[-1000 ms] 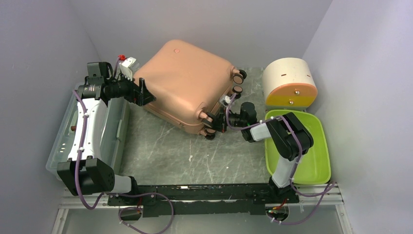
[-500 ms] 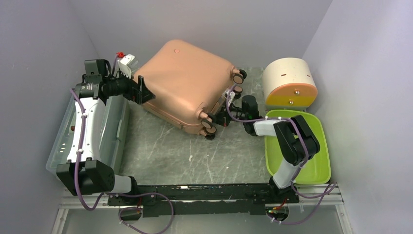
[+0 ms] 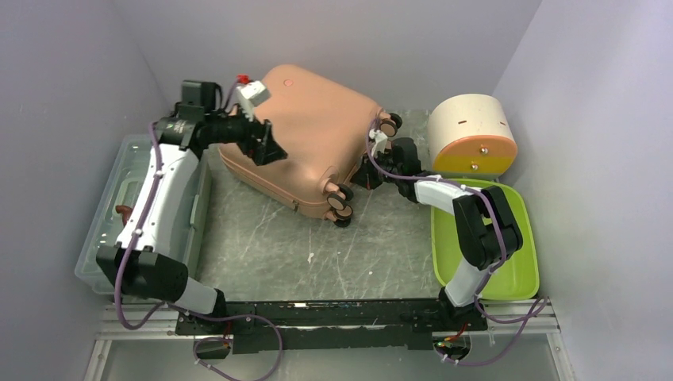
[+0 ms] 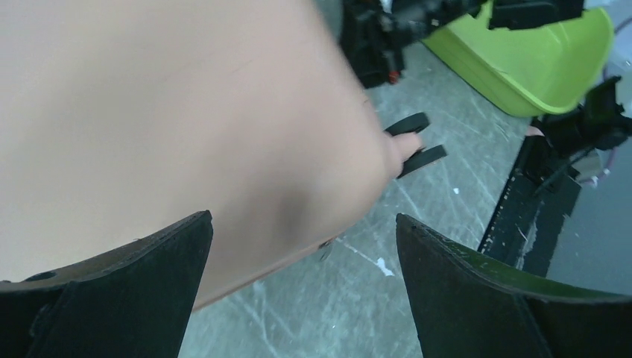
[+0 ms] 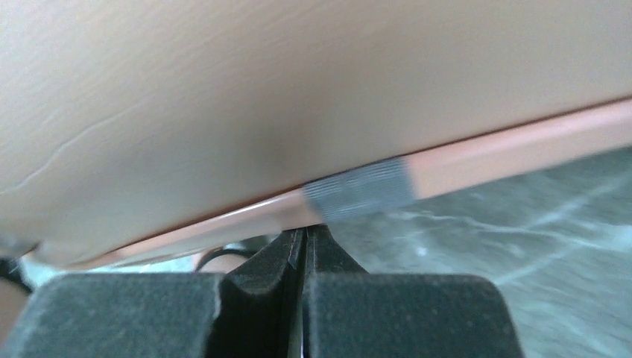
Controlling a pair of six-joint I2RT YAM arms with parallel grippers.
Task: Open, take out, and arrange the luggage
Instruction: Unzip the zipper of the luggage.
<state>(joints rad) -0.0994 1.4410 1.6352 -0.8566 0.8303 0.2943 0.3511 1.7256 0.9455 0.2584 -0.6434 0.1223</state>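
Clearly the opening step is in hand: the luggage (image 3: 305,135) lies shut at the back of the bench (image 3: 262,238), skewed, its wheels toward the right arm. The right gripper (image 5: 305,237) has its fingers closed tight together, tips set against the seam rail between the two shells, just below a grey patch on that rail. Whether they pinch a zip tab or only press there I cannot tell, as the wrist view is too close.

To do this well, the tips should follow the seam and not ride up onto the shell (smooth and rounded, it would likely slide under a sideways push), while the other arm steadies the case from above.

The left gripper (image 3: 266,143) hangs over the shell's left part, fingers spread wide, holding nothing and seemingly clear of the surface. Its arm reaches up from the near-left base over the clear bin (image 3: 99,238). The right arm bends sharply above the lime-green tray (image 3: 520,254), forearm stretched leftward to the wheel end.
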